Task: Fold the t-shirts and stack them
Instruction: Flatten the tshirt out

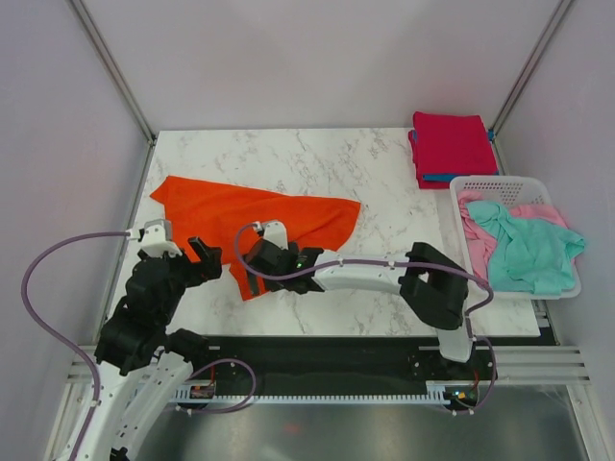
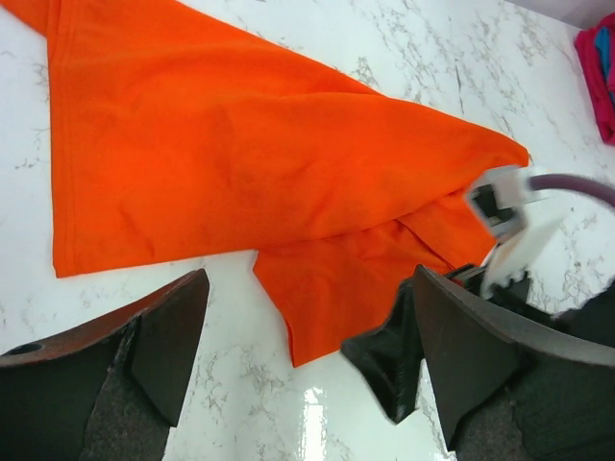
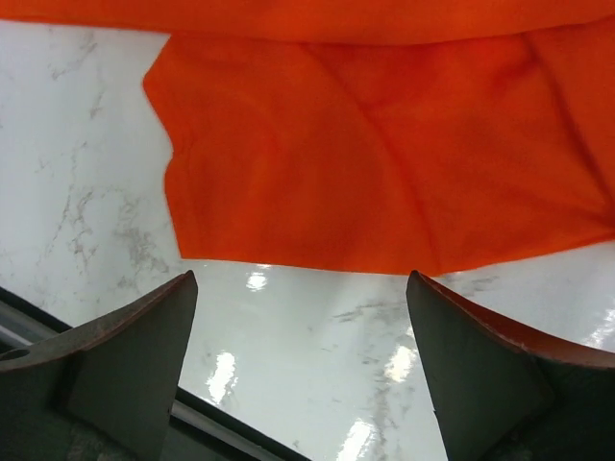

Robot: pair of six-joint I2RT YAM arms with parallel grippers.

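An orange shirt (image 1: 259,216) lies spread and rumpled on the left half of a white marble surface (image 1: 384,173), with one flap hanging toward the near edge. The left end effector (image 1: 197,252) hovers just beside the shirt's near edge, fingers spread wide and holding nothing. The right end effector (image 1: 258,264) sits by the hanging flap, also wide open and empty. At the far right corner a folded magenta shirt (image 1: 450,146) rests on a blue one. A white basket (image 1: 500,182) nearby holds teal (image 1: 528,252) and pink (image 1: 540,211) shirts.
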